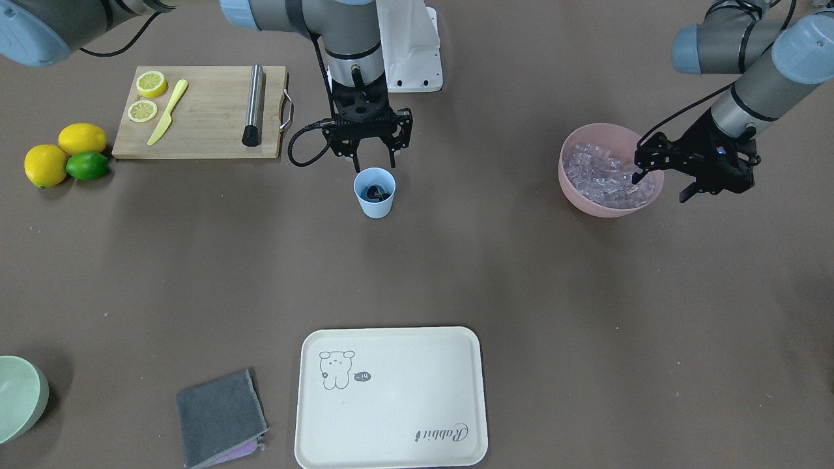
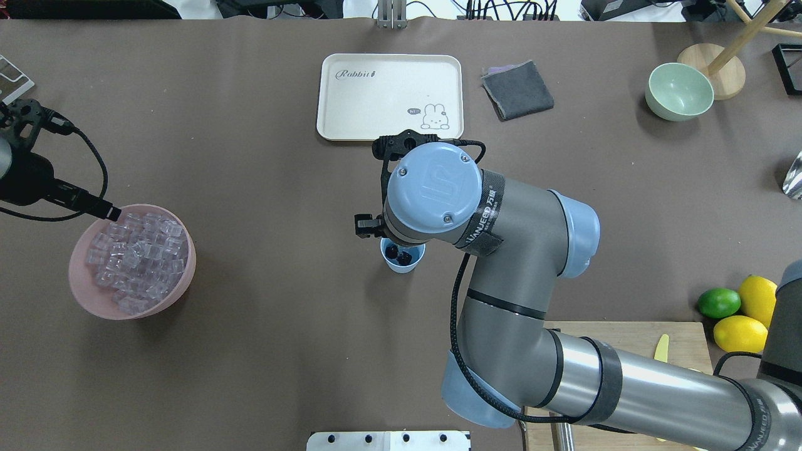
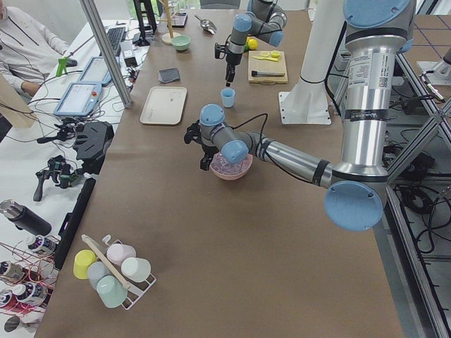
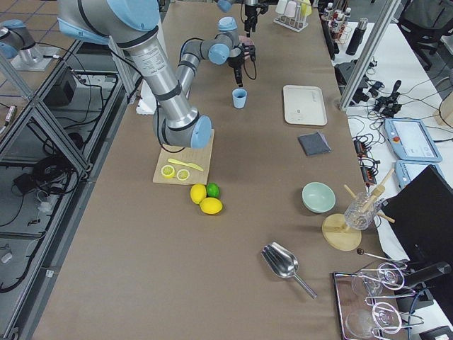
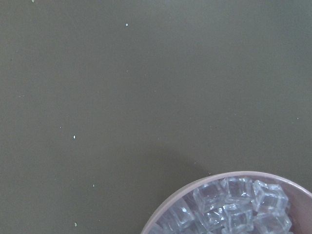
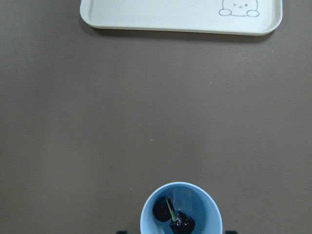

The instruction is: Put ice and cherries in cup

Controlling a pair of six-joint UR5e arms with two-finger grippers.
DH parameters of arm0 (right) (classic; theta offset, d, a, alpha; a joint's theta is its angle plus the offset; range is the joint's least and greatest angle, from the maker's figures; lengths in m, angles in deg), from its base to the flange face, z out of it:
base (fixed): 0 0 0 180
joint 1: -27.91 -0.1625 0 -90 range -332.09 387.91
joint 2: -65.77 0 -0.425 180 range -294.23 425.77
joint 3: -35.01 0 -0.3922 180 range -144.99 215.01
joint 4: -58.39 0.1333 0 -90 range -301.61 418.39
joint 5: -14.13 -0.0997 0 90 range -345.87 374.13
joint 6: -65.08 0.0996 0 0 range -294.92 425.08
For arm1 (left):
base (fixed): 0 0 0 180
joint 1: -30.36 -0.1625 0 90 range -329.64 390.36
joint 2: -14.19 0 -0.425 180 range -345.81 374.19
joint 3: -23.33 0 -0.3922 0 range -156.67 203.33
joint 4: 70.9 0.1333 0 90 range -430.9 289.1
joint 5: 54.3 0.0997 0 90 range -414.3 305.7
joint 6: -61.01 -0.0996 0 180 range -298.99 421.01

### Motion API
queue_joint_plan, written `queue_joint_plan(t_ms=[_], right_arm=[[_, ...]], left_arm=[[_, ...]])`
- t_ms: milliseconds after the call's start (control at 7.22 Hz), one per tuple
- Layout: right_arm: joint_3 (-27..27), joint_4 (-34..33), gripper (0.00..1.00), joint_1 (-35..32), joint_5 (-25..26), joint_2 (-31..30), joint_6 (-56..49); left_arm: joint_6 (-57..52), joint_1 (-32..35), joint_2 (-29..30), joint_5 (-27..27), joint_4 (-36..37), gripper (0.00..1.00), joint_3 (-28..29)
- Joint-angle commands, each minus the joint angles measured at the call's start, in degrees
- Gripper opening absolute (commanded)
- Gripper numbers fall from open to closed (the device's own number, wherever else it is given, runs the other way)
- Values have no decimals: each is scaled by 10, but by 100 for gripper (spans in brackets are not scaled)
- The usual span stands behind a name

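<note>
The light blue cup (image 1: pixel 374 203) stands mid-table, and the dark cherries (image 6: pixel 179 222) lie inside it; a faint clear cube seems to rest behind them. Directly above the cup my right gripper (image 1: pixel 374 163) hangs open, holding nothing. The overhead view shows the cup (image 2: pixel 401 264) half hidden under that wrist. The ice (image 1: pixel 603 176) is heaped in a pink bowl (image 1: pixel 606 210) at my left. My left gripper (image 1: pixel 661 185) is tilted over that bowl's rim, open, with no cube visibly between its fingers. The left wrist view shows mostly bare table, with ice (image 5: pixel 234 204) and bowl rim (image 5: pixel 302 195) at the lower right.
A cutting board (image 1: pixel 202 137) near my right holds lemon halves, a yellow knife and a metal muddler (image 1: pixel 253 104). Two lemons and a lime (image 1: pixel 86 165) lie beside it. On the far side are a cream tray (image 1: pixel 391 417), a grey cloth (image 1: pixel 218 417) and a pale green bowl (image 1: pixel 19 397).
</note>
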Motion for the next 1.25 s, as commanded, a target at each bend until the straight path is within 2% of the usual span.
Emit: queue_joint_plan(t_ms=[0, 139, 416, 554, 693, 831, 970, 1109], right_arm=[[-63, -23, 99, -34, -31, -47, -10], [-109, -37, 99, -79, -83, -101, -45], [-159, -36, 99, -188, -187, -199, -184], [-176, -34, 99, -234, -224, -253, -269], [-178, -34, 99, -287, -255, -301, -364], [-172, -36, 99, -353, -291, -352, -479], [-162, -37, 99, -424, -320, -402, -598], [-128, -37, 99, -490, -333, -435, -705]], left_arm=[[-32, 37, -1, -25, 8, 97, 8], [-71, 75, -2, -58, 11, 97, 31], [-159, 141, -37, -67, 43, 97, 42], [-242, 190, -37, -66, 113, 97, 42], [-353, 247, -27, -63, 208, 97, 55], [-437, 299, -1, -39, 275, 97, 71], [-448, 321, -1, -32, 293, 97, 84], [-425, 345, -7, -32, 285, 97, 115]])
